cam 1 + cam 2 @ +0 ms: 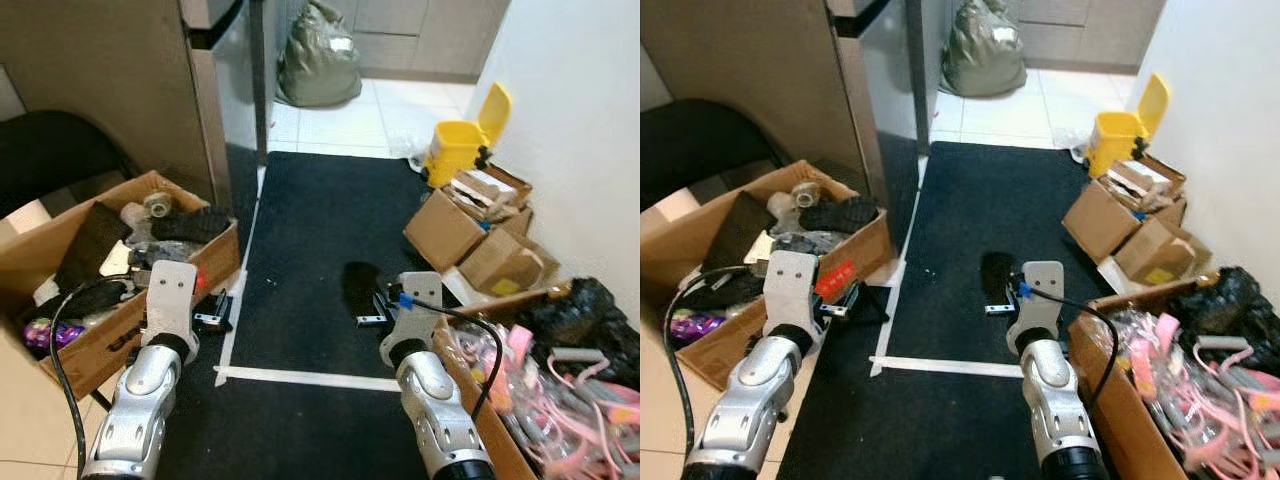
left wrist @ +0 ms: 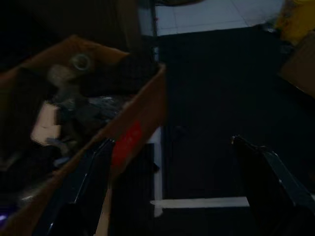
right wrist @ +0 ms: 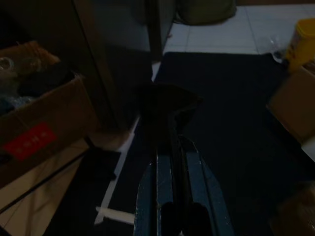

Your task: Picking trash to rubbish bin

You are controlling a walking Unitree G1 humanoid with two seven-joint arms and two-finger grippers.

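My right gripper (image 1: 366,305) hangs low over the black mat (image 1: 320,220), shut on a crumpled black piece of trash (image 1: 358,282). In the right wrist view the two fingers (image 3: 189,162) are pressed together with the black piece (image 3: 166,101) sticking out beyond their tips. A yellow rubbish bin (image 1: 462,148) with its lid up stands at the far right end of the mat, by the white wall. My left gripper (image 1: 216,312) is open at the mat's left edge, beside a cardboard box; its fingers (image 2: 268,182) are spread wide with nothing between them.
The open cardboard box of clutter (image 1: 205,262) sits at the left, next to a cabinet (image 1: 120,90). Several cardboard boxes (image 1: 445,232) line the right wall. A box of pink items (image 1: 560,390) is at the near right. A grey-green sack (image 1: 318,60) lies on the tiles beyond.
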